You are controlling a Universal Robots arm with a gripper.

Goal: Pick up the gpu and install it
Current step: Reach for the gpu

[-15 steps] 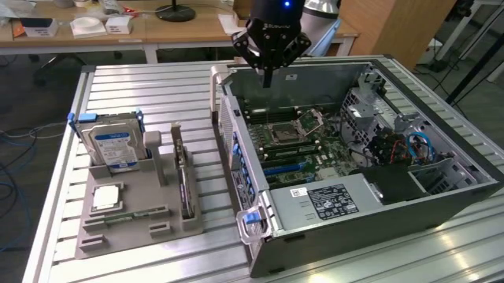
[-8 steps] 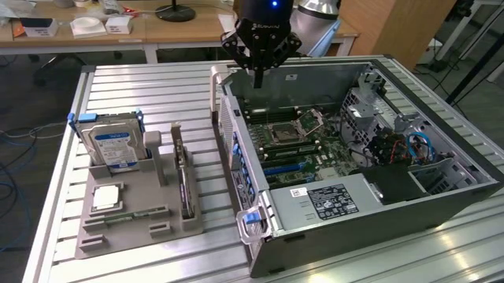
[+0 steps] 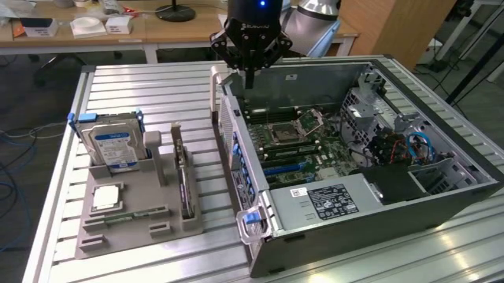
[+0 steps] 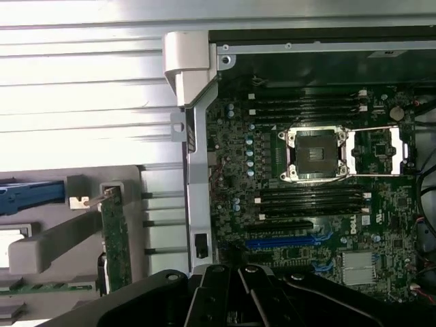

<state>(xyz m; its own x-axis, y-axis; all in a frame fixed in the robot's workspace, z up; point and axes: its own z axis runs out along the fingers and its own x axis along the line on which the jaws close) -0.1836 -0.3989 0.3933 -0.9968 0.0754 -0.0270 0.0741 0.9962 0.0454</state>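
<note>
One pair of fingers, mine: my gripper [image 3: 249, 81] hangs in the upper centre of the exterior view with its pads pressed together and nothing between them. It sits just above the far upper edge of the open computer case [image 3: 354, 236]. In the wrist view the same gripper [image 4: 238, 293] appears as a dark closed wedge over the motherboard [image 4: 231, 170].

One gpu [image 3: 183, 180] stands on edge in the grey holder [image 3: 118, 244], at the lower left of the exterior view. It lies between the hard drive [image 3: 114, 144] and the case wall, well apart from my fingers. Seen there it is a narrow dark slab. The wrist view gives it differently: the gpu [image 4: 116, 238] reads as a green strip with a pale metal bracket at one end.

Shown by the wrist view, looking straight down:
- one open processor socket [image 4: 317, 153]
- two banks of dark memory slots, one on either side of it
- one blue expansion slot [image 4: 283, 242]

Shown by the exterior view:
- one hard drive, upright, with a blue-white label
- one square processor chip [image 3: 106, 197] lying flat in the holder
- one slim green memory stick [image 3: 130, 215] beside it
- one slatted metal table [image 3: 134, 94] carrying the holder and the case
</note>
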